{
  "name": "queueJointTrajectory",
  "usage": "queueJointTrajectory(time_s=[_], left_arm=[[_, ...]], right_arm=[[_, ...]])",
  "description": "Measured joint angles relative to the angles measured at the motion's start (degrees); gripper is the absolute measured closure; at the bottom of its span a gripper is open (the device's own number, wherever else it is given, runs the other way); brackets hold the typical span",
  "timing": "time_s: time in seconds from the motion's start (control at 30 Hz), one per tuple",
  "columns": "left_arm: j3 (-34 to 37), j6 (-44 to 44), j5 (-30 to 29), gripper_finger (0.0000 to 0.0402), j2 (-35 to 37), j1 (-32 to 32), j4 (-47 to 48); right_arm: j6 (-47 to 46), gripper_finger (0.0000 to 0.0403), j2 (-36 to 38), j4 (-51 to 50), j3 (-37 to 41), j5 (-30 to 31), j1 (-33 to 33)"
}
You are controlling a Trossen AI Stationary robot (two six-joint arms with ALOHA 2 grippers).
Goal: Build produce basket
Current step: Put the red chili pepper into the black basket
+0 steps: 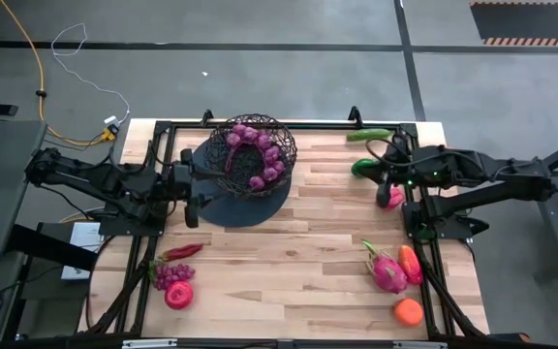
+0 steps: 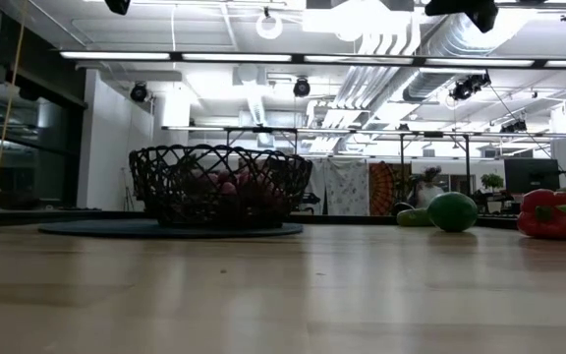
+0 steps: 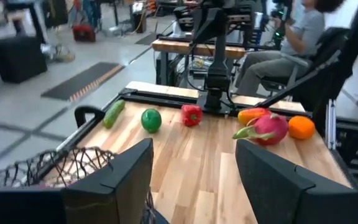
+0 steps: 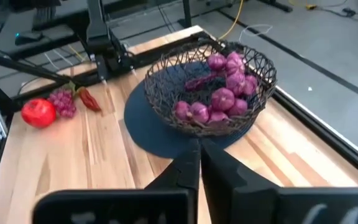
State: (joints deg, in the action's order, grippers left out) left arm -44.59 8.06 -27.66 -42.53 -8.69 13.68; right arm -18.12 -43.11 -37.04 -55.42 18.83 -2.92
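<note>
A wooden table (image 1: 289, 252) is seen from above, with a dark robot arm at each side. Toward the far left stands the basket (image 1: 251, 155), a bowl of black wire mesh set on a flat dark disc (image 1: 245, 204). Purple onion-like bulbs (image 4: 224, 98) are already piled inside it.

The rest of the produce is scattered. Near the left front corner lie a red chili (image 1: 182, 252), a bunch of purple grapes (image 1: 170, 275) and a round red fruit (image 1: 178, 295). At the far right lie a cucumber (image 1: 368, 135) and a round green fruit (image 1: 363, 167). Near the right front lie a pink dragon fruit (image 1: 387, 271), an orange-red fruit (image 1: 410, 264) and an orange (image 1: 408, 311).

The left claw (image 3: 194, 180) is held beside the basket's left rim with its fingers apart and nothing between them. The right claw (image 4: 199, 163) is held at the table's right edge, fingers pressed together and empty, beside a red-pink fruit (image 1: 391, 197).

The basket seems only partly filled. For the next piece, the nearest item on each arm's own side is best chosen. The claw should be opened before descent, centred over the fruit, closed gently, lifted clear of the mesh rim, and released low over the pile so nothing rolls out.
</note>
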Motion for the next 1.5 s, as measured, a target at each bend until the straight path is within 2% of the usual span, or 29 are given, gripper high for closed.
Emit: queueJointTrajectory(time_s=[0.2,0.43,0.6,0.77,0.97,1.17,1.5], left_arm=[[-9.7,6.04,2.2,0.0163,-5.84,0.2,13.97],[-20.87,13.54,12.53,0.0116,-13.26,-0.11,36.74],[-21.8,19.04,19.33,0.0084,-17.09,-2.45,46.59],[-18.88,27.69,20.15,0.007,-21.76,-7.0,54.84],[-10.79,39.41,25.35,0.0069,-27.72,-11.95,53.75],[-1.56,46.8,29.22,0.0069,-32.93,-14.59,49.72],[4.16,49.29,30.44,0.0069,-37.7,-14.66,42.21]], right_arm=[[0.16,0.0401,0.41,1.52,0.0,0.08,0.0],[0.41,0.0402,0.35,1.73,0.0,-0.4,-0.02],[0.41,0.0402,0.33,1.73,0.0,-0.4,-0.02],[0.61,0.0402,0.33,1.71,0.0,-0.4,-0.02],[0.63,0.0403,0.34,1.69,0.0,-0.4,-0.02],[0.63,0.0403,0.33,1.67,0.0,-0.38,-0.02],[0.46,0.0403,0.31,1.17,0.02,0.25,0.0]])
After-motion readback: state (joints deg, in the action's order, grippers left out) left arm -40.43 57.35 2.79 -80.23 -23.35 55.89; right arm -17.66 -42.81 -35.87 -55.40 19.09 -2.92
